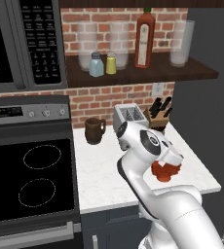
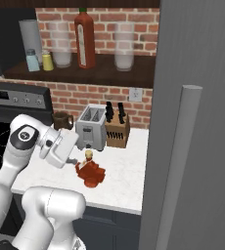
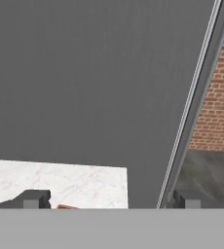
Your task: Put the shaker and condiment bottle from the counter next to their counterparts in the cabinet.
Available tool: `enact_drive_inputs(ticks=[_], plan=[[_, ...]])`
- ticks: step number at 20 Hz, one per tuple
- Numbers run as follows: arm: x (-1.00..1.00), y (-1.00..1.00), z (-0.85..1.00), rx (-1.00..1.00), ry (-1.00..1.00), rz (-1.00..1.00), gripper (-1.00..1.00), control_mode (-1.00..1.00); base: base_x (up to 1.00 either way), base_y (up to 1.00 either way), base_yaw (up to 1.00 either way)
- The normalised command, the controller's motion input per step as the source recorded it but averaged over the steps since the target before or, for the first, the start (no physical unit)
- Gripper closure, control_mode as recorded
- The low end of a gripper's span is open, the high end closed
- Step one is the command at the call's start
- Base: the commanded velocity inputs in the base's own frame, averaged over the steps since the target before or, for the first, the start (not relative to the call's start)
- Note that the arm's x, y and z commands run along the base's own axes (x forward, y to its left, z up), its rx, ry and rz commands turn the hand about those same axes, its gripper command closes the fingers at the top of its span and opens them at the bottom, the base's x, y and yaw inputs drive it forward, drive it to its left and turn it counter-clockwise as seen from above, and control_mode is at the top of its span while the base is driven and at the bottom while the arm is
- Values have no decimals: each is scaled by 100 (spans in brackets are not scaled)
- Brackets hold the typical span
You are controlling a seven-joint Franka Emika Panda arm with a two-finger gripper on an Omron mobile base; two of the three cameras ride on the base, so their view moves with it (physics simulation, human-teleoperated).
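The squat, lumpy dark-red condiment bottle (image 2: 91, 173) with its thin neck and tan stopper stood on the white speckled stone counter (image 2: 126, 171) in front of the silver toaster (image 2: 91, 127), just beside the two-finger gripper (image 3: 109, 198), whose jaws gaped wide, holding nothing.

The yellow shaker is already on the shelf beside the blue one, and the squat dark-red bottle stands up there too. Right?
Not quite. The squat dark-red bottle is on the counter, as the right base view shows. The yellow shaker does stand beside the blue one on the shelf.
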Motion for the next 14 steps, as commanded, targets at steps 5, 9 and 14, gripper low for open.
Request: enact_drive_inputs(ticks=[5,9,14], plan=[[13,0,0,0,0,6,-100,-100,0,0,0],[18,0,0,0,0,5,-100,-100,0,0,0],[4,0,0,0,0,1,-100,-100,0,0,0]])
